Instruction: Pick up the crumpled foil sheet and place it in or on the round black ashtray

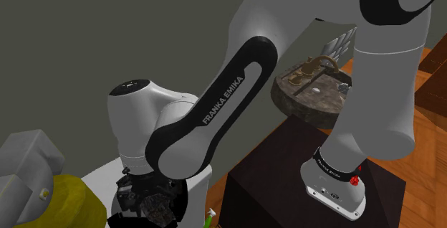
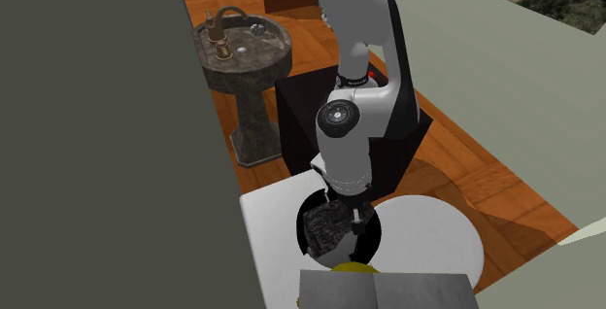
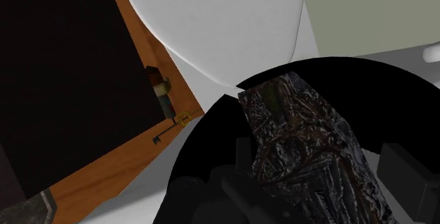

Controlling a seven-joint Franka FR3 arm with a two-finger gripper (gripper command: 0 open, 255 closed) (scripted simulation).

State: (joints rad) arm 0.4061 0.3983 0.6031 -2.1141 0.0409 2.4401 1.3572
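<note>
- The gripper (image 1: 147, 199) hangs low over the white square-cornered table (image 2: 432, 239), pointing straight down at the near edge of the tabletop, at the shoulder view's lower left
- The crumpled foil sheet (image 3: 303, 145), dark and glinting with creases, sits right under the hand and in line with it; in the wrist view it lies close up in the space the hand reaches into
- Black parts against a black ground: I cannot tell how far the hand is open, nor whether it has hold of the foil
- The round black ashtray (image 3: 204, 145) lies directly beneath the foil, its disc spreading out around the sheet on either side, with the foil reaching its far rim
- Whether the foil rests on the ashtray or hangs just above it cannot be told
- A yellow rounded object (image 1: 64, 201) stands near the ashtray, toward the shoulder view's left
- The dark stand (image 1: 286, 169) is beside the table, and a stone pedestal basin (image 2: 243, 54) stands beyond it on the wooden floor
</note>
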